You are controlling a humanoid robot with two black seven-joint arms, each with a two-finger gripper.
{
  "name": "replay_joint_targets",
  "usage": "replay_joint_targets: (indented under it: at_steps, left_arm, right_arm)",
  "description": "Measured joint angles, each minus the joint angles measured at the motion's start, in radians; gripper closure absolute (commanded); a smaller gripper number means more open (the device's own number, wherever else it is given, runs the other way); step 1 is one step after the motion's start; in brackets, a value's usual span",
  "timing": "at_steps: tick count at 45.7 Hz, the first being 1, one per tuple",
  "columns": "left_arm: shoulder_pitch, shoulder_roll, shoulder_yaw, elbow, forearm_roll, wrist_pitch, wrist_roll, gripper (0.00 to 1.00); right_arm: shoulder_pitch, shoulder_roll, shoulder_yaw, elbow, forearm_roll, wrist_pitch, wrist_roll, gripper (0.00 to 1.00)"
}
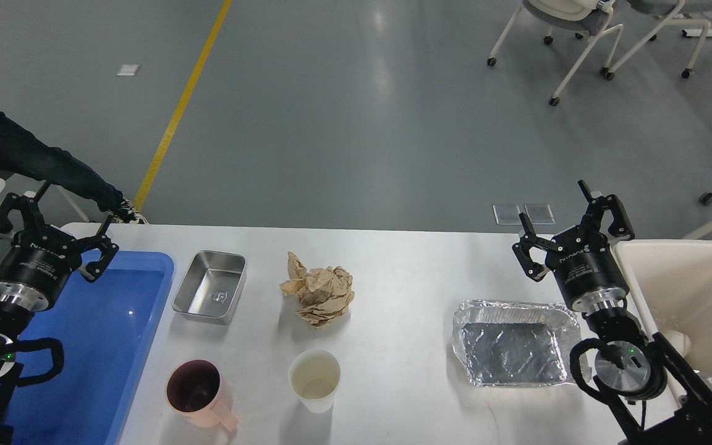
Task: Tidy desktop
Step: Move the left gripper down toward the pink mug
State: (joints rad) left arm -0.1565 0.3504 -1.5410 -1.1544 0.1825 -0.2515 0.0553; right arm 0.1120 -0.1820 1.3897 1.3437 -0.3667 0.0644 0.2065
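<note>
The white desktop (405,272) carries a steel tray (210,287), a crumpled brown paper ball (319,296), a pink mug (198,392), a white paper cup (314,379) and a foil tray (512,342). My left gripper (58,211) hangs open over the far left corner, above the blue tray (102,346), holding nothing. My right gripper (555,211) is open too, raised behind the foil tray and beside the cream bin (683,278), with nothing between its fingers.
The blue tray lies along the desktop's left side and the cream bin stands off its right edge. A seated person's leg (34,164) reaches in at the far left. Wheeled chairs (578,37) stand on the grey floor beyond.
</note>
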Motion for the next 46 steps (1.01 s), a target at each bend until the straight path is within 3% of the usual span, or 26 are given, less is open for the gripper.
replay_joint_targets:
  at_steps: [17,37,42,46]
  left_arm:
    - [-0.014,0.012,-0.008,0.015,-0.028,0.034,0.034,0.03]
    - [-0.040,0.031,-0.010,-0.005,-0.004,0.072,0.009,0.03]
    - [-0.035,0.088,0.033,-0.083,0.088,0.141,0.008,0.03]
    - [-0.033,0.204,0.138,-0.167,0.200,0.220,0.009,0.03]
  right_arm:
    - [0.000,-0.001,0.000,-0.003,0.000,0.000,0.000,0.00]
    - [0.003,0.001,-0.003,-0.003,0.000,0.001,0.000,0.00]
    - [0.004,0.001,-0.004,-0.004,0.000,0.001,0.000,0.00]
    - [0.005,-0.002,-0.005,-0.006,0.000,0.001,0.000,0.00]
